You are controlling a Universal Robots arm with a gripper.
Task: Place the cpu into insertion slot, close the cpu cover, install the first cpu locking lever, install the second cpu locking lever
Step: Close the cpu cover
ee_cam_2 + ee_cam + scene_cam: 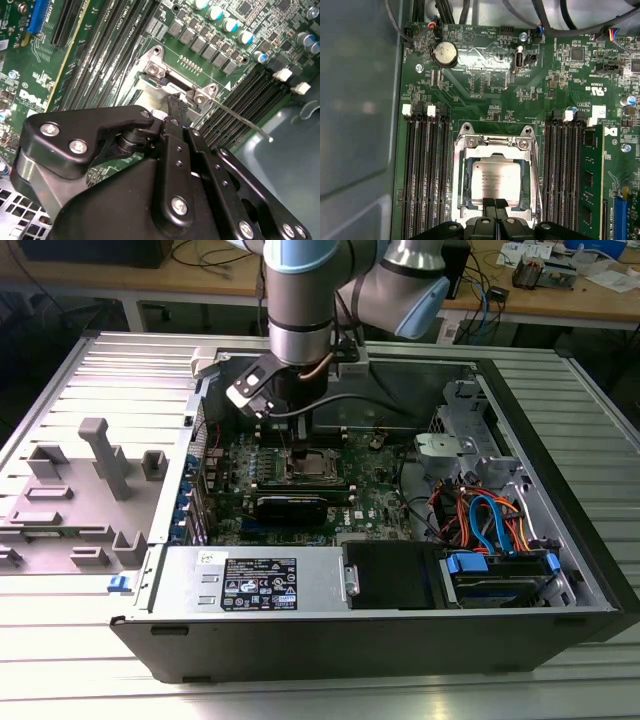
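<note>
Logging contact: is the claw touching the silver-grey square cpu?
Cannot tell. In the first wrist view the claw overlaps the edge of the silver-grey square cpu, hiding any gap.

One cpu (496,182), one cpu cover (495,150).

Silver-grey cpu (495,181), green circuit board (470,107)

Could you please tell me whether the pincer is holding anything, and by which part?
Nothing, as far as shows: the pincer is shut, tips together, over one edge of the cpu.
</note>
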